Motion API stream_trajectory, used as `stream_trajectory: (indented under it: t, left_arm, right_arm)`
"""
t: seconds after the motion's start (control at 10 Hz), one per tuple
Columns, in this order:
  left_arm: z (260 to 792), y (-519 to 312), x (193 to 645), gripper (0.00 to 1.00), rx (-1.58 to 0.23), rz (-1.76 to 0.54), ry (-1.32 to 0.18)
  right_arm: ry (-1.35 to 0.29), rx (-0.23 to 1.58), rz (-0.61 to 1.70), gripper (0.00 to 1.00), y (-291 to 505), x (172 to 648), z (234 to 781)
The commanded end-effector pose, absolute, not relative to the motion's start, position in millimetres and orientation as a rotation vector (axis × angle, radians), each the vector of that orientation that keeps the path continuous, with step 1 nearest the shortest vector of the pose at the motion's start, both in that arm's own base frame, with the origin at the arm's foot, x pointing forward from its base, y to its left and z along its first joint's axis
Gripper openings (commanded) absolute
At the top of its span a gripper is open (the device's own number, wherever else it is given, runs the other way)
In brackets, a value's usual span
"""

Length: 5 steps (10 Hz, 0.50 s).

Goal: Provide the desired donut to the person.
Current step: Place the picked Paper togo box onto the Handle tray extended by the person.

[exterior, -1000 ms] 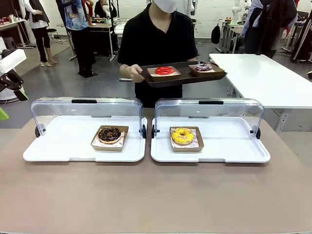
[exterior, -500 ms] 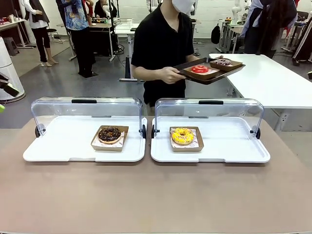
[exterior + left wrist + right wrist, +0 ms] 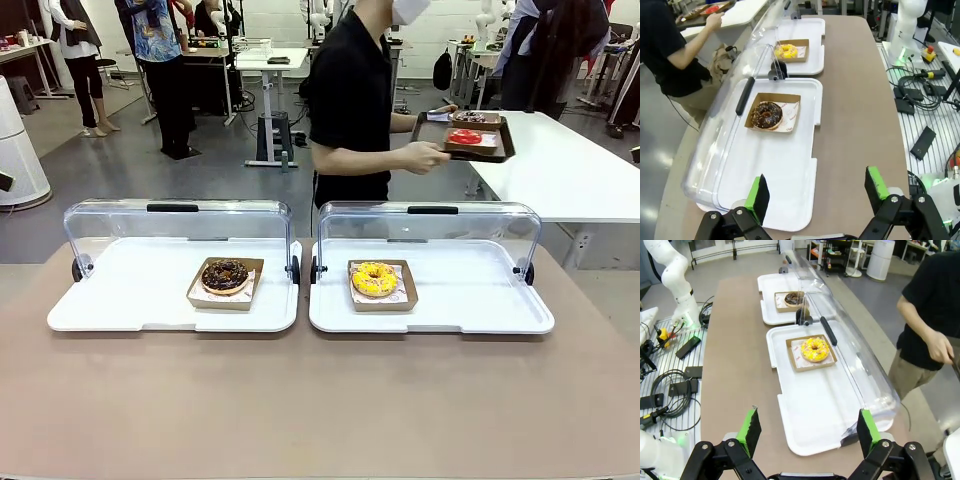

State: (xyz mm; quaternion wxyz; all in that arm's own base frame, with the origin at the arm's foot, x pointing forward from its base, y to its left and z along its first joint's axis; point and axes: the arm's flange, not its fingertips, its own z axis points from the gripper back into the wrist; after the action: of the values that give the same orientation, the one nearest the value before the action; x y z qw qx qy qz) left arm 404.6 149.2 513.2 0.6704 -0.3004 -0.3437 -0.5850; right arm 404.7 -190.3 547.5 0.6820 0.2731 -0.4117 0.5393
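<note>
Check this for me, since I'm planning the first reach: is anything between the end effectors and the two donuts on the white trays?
Nothing visible blocks them. Both clear lids are swung up on the far side, so the chocolate donut and yellow donut lie exposed toward the robot. Left end effector and right end effector are open.

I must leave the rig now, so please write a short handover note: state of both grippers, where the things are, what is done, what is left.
Left gripper: jaws open, empty.
Right gripper: jaws open, empty.
Chocolate donut in the left tray, yellow donut in the right tray; both lids up.
The person is turned to the side table, holding a tray with a red donut.
Done: nothing handed over.
Left: give the wanted donut.
</note>
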Motion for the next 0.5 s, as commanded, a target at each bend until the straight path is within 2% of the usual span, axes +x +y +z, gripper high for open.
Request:
stream_trajectory:
  t: [0.0,0.4]
  left_arm:
    - [499.8,159.6,412.2,1.0,-0.719,-1.35,-0.802]
    - [493.6,169.0,409.5,1.0,-0.767,-1.418,-0.901]
  right_arm:
    - [-0.92,0.612,1.216,1.0,-189.2,403.6,547.4]
    - [-0.92,0.612,1.216,1.0,-189.2,403.6,547.4]
